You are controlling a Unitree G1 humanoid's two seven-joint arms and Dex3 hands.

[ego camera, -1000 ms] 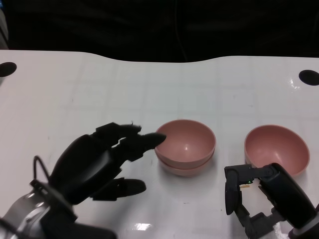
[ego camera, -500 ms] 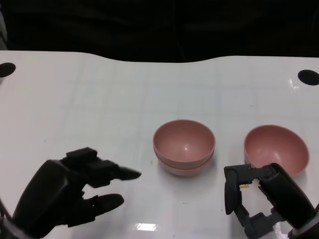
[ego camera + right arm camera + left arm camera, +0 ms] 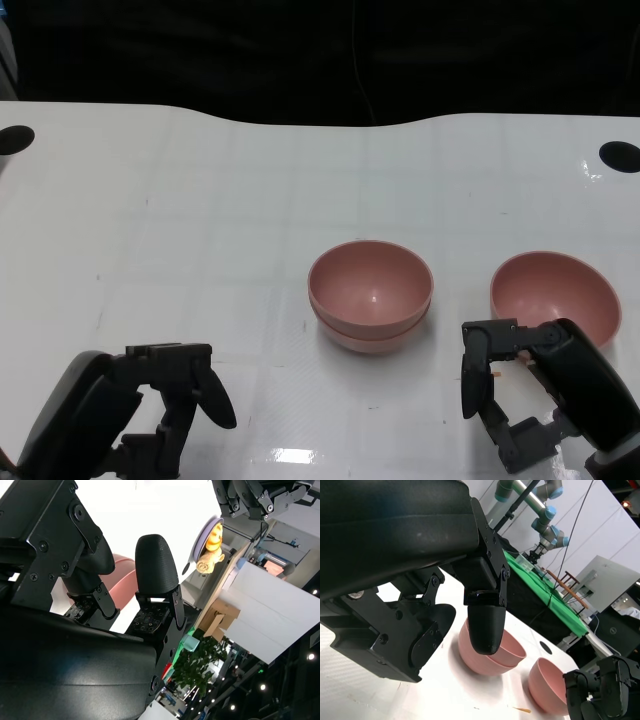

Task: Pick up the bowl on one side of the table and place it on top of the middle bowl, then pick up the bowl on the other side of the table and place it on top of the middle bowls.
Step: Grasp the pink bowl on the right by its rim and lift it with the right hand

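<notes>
Bowls: two pink ones sit nested as a middle stack (image 3: 370, 295) on the white table (image 3: 200, 200), toward its near edge, with a single pink bowl (image 3: 555, 296) toward the right edge. The right hand (image 3: 530, 395) hangs just before that bowl, apparently not touching, fingers apart. The left hand (image 3: 130, 415), at the near-left, holds nothing, fingers parted.

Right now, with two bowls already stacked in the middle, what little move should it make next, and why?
Probably reach the right hand forward to the single pink bowl just beyond its fingers. That bowl sits apart from the middle stack, and the left hand is drawn back, holding nothing.
</notes>
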